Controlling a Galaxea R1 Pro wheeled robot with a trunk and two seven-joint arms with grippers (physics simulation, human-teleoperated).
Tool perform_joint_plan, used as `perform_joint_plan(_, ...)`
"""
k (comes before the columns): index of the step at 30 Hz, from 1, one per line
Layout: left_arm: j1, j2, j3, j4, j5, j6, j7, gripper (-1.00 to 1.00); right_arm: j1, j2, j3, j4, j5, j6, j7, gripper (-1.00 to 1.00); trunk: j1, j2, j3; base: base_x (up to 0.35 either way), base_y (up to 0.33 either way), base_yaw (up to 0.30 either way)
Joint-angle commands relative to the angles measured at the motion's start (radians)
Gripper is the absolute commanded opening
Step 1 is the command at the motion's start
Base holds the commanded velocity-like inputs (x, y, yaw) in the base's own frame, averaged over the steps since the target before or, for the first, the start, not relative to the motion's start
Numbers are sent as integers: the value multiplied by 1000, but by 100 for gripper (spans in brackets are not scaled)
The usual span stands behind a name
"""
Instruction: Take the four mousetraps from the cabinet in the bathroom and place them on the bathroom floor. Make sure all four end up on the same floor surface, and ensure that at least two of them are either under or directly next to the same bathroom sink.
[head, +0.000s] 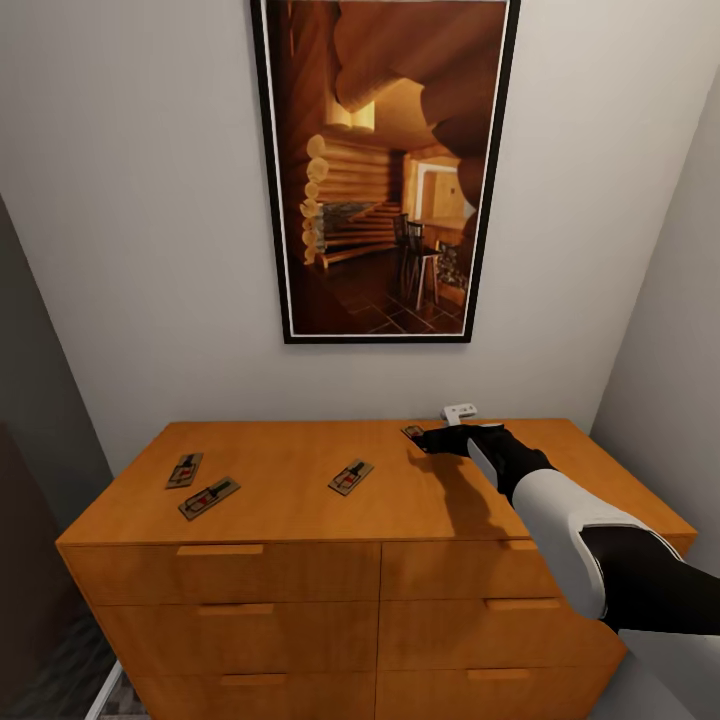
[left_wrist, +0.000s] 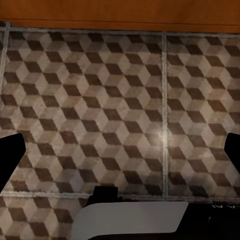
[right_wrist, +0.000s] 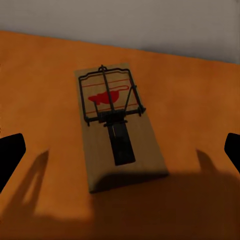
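Note:
Several mousetraps lie on the flat top of the orange-brown cabinet (head: 300, 520): two at the left (head: 184, 469) (head: 209, 497), one in the middle (head: 351, 477), and one at the back right (head: 413, 432). My right gripper (head: 428, 439) reaches over the top to that back-right trap. In the right wrist view the mousetrap (right_wrist: 117, 125) lies flat on the wood between the wide-apart fingers (right_wrist: 10, 155), untouched, so the right gripper (right_wrist: 120, 152) is open. My left gripper (left_wrist: 120, 150) is open and empty, hanging over the cube-patterned bathroom floor (left_wrist: 120, 100).
A large framed picture (head: 385, 170) hangs on the wall above the cabinet. A small white fitting (head: 460, 410) sits on the wall behind its back right. Walls close in on both sides. The cabinet's base (left_wrist: 120, 12) edges the floor in the left wrist view.

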Motion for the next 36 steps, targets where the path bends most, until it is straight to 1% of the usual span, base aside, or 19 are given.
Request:
perform_joint_plan(1, 0, 0, 1, -1, 2, -1, 1, 100, 0, 0, 0, -2, 11, 5, 4, 100, 0, 0, -1, 5, 0, 0)
perform_joint_plan(14, 0, 0, 1, -1, 1, -1, 1, 100, 0, 2, 2, -2, 9, 5, 4, 100, 0, 0, -1, 67, 0, 0)
perform_joint_plan(36, 0, 0, 1, -1, 1, -1, 1, 100, 0, 3, 3, 3, 10, 5, 4, 100, 0, 0, -1, 5, 0, 0)
